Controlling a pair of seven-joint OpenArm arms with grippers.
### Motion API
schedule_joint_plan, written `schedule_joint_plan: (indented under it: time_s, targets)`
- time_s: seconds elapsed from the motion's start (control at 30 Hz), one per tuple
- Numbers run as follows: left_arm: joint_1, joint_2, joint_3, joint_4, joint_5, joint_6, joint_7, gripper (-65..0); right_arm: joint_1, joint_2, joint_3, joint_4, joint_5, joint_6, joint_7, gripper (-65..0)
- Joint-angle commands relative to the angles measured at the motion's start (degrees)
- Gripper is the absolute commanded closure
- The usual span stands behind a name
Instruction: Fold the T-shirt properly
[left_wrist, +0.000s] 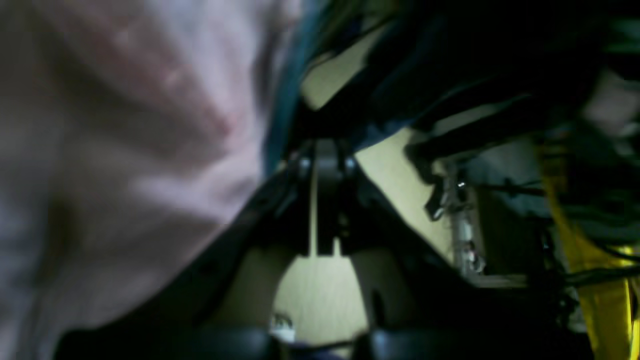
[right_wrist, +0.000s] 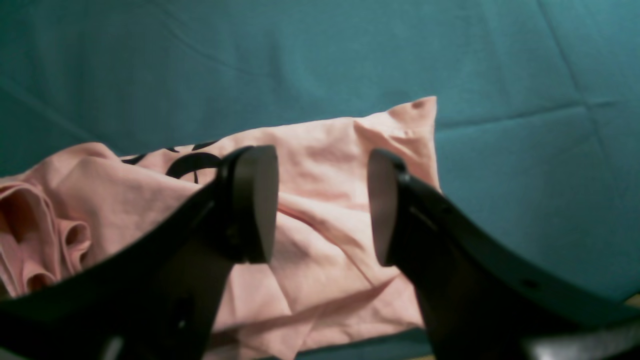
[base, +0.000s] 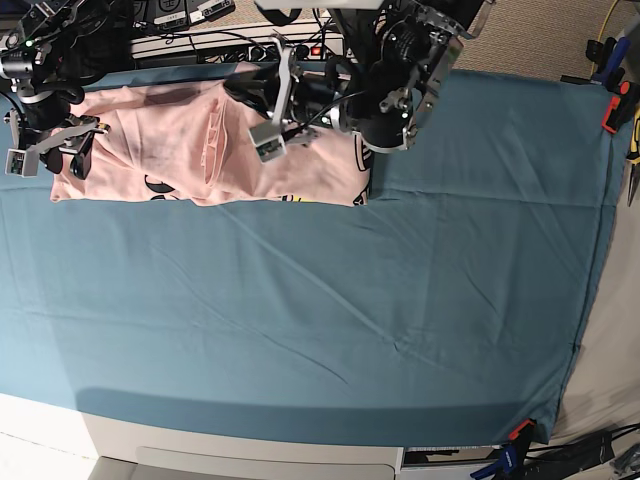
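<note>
1. The T-shirt (base: 200, 150) is being kept bunched at the table's (base: 330, 300) far edge, on the teal cloth.
2. The right hand (right_wrist: 322, 205) is being held spread above the shirt's corner, gripping nothing.
3. The left hand (base: 268, 135) is being held pressed together over the shirt; a pinch cannot be told.

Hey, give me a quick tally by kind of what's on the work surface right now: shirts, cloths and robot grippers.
T-shirt: 1, pale pink, bunched along the far edge.
Table cloth: 1, teal.
Grippers: 2, the left gripper shut over the shirt, the right gripper open above the shirt's corner.
Total: 4
</note>
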Motion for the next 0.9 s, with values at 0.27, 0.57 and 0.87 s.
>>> schedule_joint_plan:
  time_s: [0.27, 0.57, 0.87]
  targets:
    - [-2.6, 0.1, -0.2, 1.0, 5.2, 0.9, 0.7, 0.0, 0.2, 6.1, 0.3, 0.9, -4.8, 0.4, 2.7, -29.2]
    - [-2.6, -2.4, -0.2, 1.0, 5.1, -2.2, 2.5, 0.0, 0.9, 15.1, 0.3, -6.5, -13.4, -7.0, 6.4, -36.5]
    - [-2.4, -2.4, -0.2, 1.0, 5.2, -2.3, 2.4, -10.2, 11.0, 25.7, 0.3, -35.2, 12.1, -3.3, -8.5, -36.7]
